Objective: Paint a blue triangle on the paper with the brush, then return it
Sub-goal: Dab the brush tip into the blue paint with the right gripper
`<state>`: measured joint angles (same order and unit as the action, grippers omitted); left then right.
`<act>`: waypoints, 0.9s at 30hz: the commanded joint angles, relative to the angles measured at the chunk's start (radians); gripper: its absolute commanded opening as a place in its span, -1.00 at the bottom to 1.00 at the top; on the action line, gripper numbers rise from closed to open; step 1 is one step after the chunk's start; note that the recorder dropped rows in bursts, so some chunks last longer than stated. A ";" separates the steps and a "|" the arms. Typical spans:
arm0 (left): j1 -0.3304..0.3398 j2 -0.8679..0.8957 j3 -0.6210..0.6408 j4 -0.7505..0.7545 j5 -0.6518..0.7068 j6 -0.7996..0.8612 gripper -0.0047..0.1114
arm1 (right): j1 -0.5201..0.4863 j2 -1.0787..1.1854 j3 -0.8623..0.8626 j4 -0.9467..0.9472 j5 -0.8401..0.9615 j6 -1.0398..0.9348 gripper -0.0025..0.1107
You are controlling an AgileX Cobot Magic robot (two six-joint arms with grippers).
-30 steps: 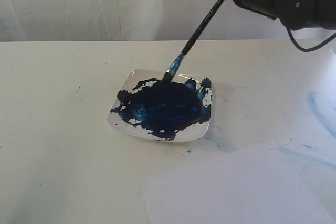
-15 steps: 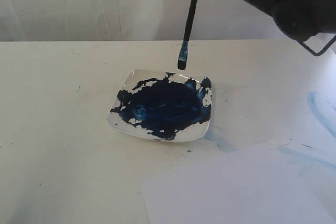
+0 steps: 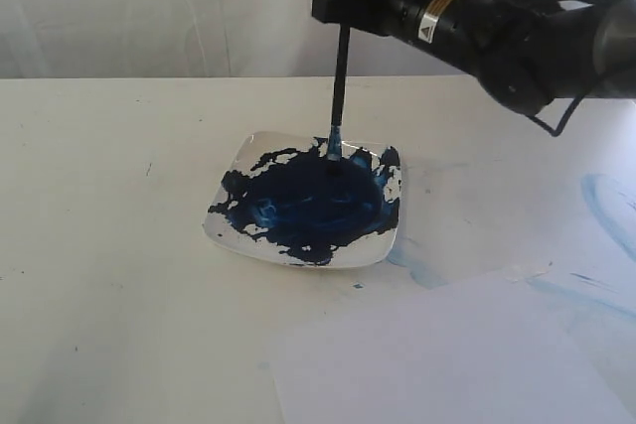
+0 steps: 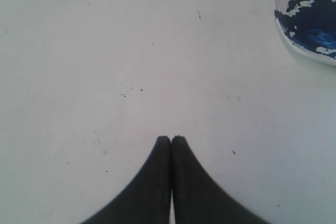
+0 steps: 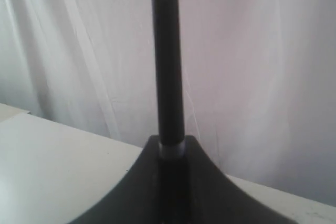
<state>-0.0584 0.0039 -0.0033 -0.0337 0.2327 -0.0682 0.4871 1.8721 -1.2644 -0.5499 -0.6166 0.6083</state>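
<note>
Tabletop point(image 3: 99, 245) fills most of the ext. view. It is cream-white, w/ pale blue smears point(image 3: 606, 206) well off to the right of the right tool point(image 3: 345, 5).

Paper point(image 3: 447, 364) lies on the tabletop, well apart from that tool on the near side. It is cut off by the frame's bottom & right edges, and the part in view is plain white.

Plate point(image 3: 221, 233) sits directly under the right tool, and a ragged dark-blue paint blotch point(image 3: 308, 206) covers most of it, so only bits of rim show white.

Right tool is clamped on the upper handle of the brush point(image 3: 339, 76), which hangs near upright straight below it. The bristles are lost against the dark paint near the plate's far rim, so the tip is prob. dipped in.

In the right wrist view only the handle end point(image 5: 167, 61) pokes out past the tool point(image 5: 170, 150), w/ curtain behind. The grip itself is hidden.

Left tool point(image 4: 171, 145) has its jaws pressed together on nothing, over bare tabletop. One corner of the plate point(image 4: 287, 34) is cut off at the frame edge. This tool is out of the ext. view.

Vs 0.5 s ago: the brush tip hung clear above the far rim and is now down at the paint. The arm has reached further across. Vs 1.0 s ago: the brush was slanted.
</note>
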 commanded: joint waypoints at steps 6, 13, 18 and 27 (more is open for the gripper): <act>-0.004 -0.004 0.003 -0.003 0.001 -0.001 -0.92 | 0.005 0.086 -0.003 0.005 -0.094 -0.029 -0.96; -0.004 -0.004 0.003 -0.003 0.001 -0.001 -0.92 | 0.005 0.135 -0.003 0.032 -0.104 -0.029 -0.96; -0.004 -0.004 0.003 -0.003 0.001 -0.001 -0.92 | 0.005 0.141 -0.003 0.068 -0.137 -0.036 -0.96; -0.004 -0.004 0.003 -0.003 0.001 -0.001 -0.92 | 0.005 0.141 -0.003 0.137 -0.285 -0.063 -0.96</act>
<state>-0.0584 0.0039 -0.0033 -0.0337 0.2327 -0.0682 0.4917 2.0144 -1.2644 -0.4269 -0.8702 0.5580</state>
